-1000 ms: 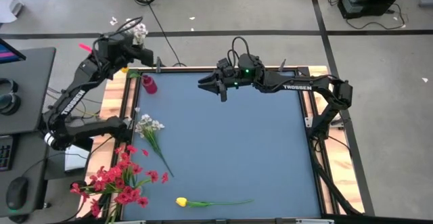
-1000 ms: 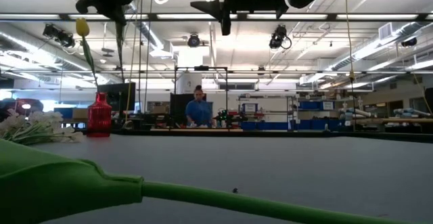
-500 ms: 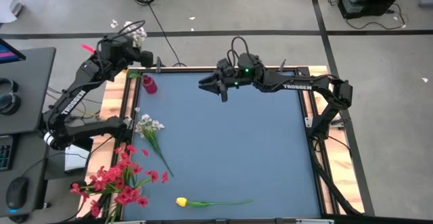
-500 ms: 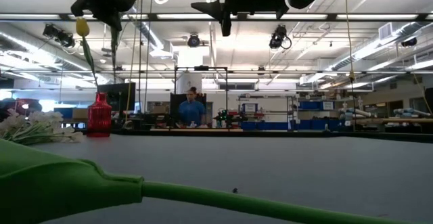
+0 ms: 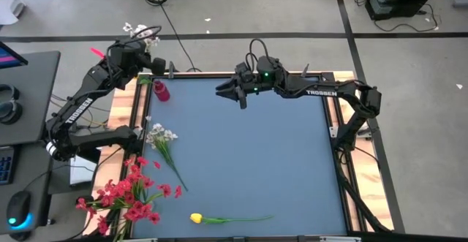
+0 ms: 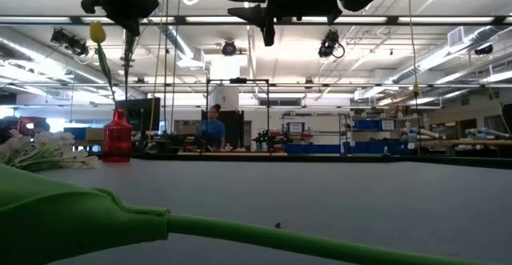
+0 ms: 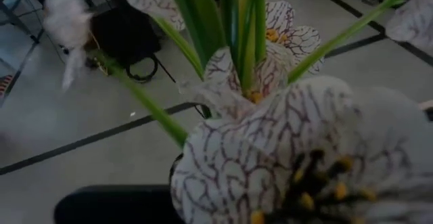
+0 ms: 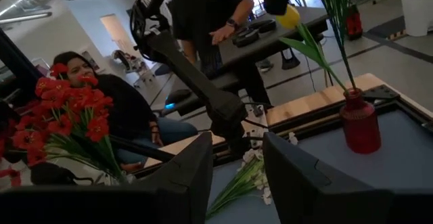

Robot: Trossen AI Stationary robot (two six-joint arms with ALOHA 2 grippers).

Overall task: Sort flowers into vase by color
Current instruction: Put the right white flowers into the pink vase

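Left gripper (image 5: 134, 46): raised over the table's far-left corner, above the vase, holding a white flower stem (image 5: 137, 30); finger gap hidden.
Vase (image 5: 161, 91): far-left corner, upright, yellow tulip (image 6: 97, 32) in it.
Right gripper (image 5: 228, 92): raised at far edge, centre; fingers parted, empty.
White spray (image 5: 162, 137): left side, lying flat.
Red sprays (image 5: 126, 192): near-left corner.
Loose tulip (image 5: 196, 218): near edge.
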